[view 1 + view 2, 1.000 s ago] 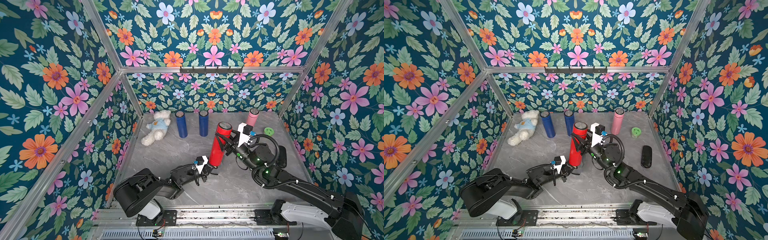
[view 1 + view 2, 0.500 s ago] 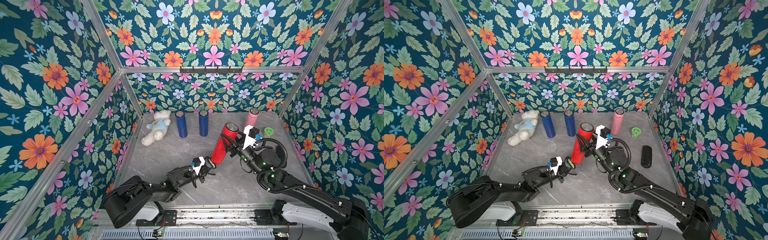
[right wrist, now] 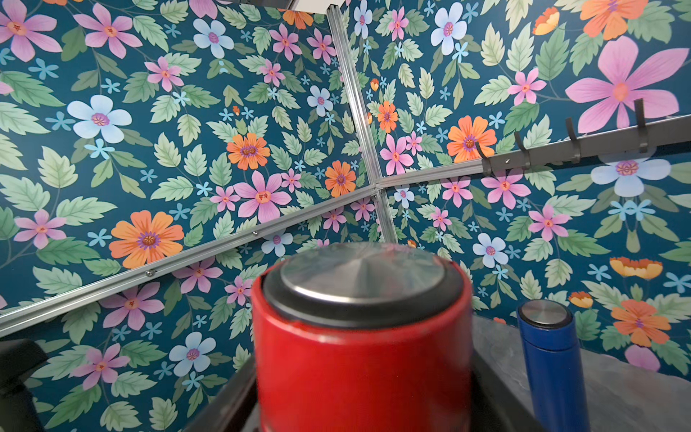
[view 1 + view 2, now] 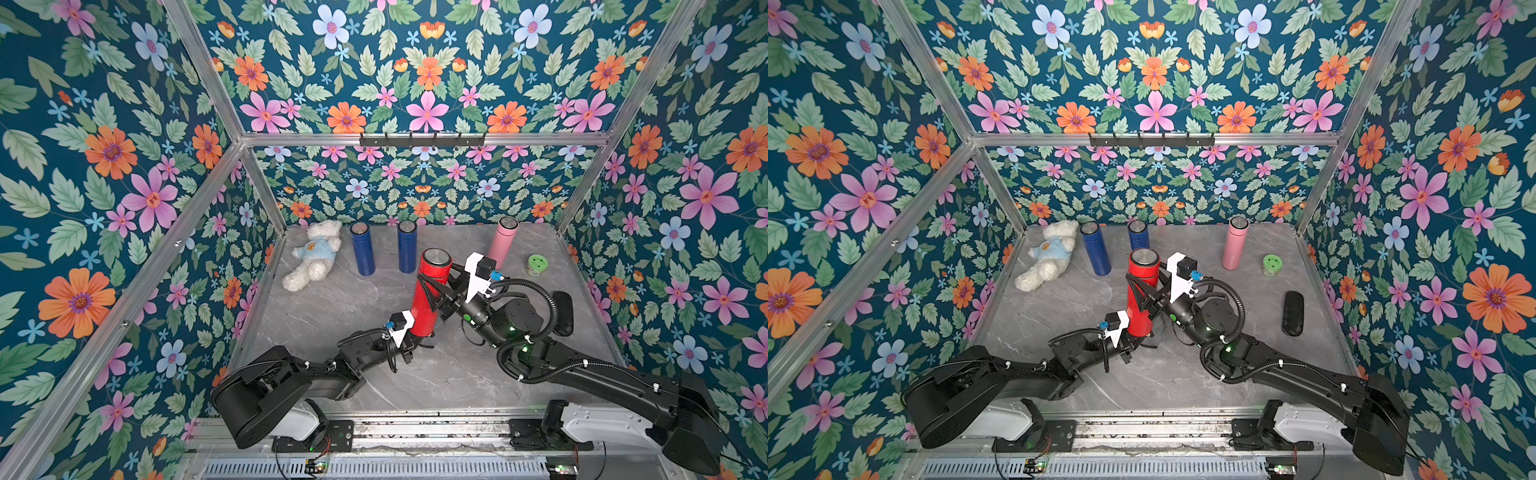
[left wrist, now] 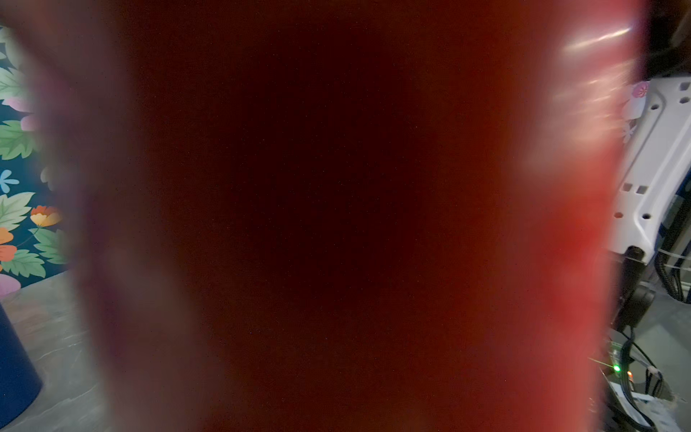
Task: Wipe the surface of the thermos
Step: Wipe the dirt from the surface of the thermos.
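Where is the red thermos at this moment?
In both top views the red thermos is near mid-table, nearly upright, just in front of a blue thermos. The right hand clasps its upper body and the left hand is at its base.

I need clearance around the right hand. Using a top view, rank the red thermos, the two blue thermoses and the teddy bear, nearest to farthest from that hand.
1. The red thermos, mid-table, gripped in the right hand.
2. The blue thermos just behind the red one, upright at the back.
3. The other blue thermos, to the left of that one.
4. The teddy bear, lying in the back left corner.
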Robot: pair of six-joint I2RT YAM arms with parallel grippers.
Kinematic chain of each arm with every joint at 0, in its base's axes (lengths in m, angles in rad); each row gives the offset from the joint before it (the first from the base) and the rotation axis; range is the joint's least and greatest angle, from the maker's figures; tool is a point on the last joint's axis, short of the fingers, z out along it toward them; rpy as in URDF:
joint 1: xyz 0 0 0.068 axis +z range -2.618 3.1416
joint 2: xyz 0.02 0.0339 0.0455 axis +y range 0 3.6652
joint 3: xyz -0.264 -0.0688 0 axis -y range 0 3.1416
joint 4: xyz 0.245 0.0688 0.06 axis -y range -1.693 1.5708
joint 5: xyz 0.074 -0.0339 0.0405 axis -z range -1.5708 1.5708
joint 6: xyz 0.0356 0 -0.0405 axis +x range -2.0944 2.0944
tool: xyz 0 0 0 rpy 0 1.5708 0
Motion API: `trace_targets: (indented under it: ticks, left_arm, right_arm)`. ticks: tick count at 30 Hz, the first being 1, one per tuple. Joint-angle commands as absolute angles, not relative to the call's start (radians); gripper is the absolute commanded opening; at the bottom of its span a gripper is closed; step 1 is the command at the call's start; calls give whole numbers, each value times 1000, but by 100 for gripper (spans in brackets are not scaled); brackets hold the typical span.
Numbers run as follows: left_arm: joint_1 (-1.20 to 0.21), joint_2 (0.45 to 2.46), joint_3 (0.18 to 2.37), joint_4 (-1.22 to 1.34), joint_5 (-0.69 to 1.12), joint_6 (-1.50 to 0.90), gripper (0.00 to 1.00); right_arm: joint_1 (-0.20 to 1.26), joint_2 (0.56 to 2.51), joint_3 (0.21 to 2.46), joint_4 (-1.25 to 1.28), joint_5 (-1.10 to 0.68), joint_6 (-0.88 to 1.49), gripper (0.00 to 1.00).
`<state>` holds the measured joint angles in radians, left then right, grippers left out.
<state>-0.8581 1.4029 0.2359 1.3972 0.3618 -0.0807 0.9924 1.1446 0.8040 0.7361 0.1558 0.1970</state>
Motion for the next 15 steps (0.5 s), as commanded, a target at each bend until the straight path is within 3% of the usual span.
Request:
trace_targets:
  ticks: [1, 8, 15]
  left_arm:
    - [-859, 1371, 241, 1660, 347, -87, 0]
    - [-859, 1273, 213, 1582, 336, -72, 0]
    - [-858, 1207, 207, 1521, 322, -52, 0]
  right_arm:
    - [1004, 1150, 796, 586, 161, 191, 0]
    - [1005, 1063, 750, 464, 354, 17, 0]
    - [1005, 1023, 736, 427, 403, -40, 0]
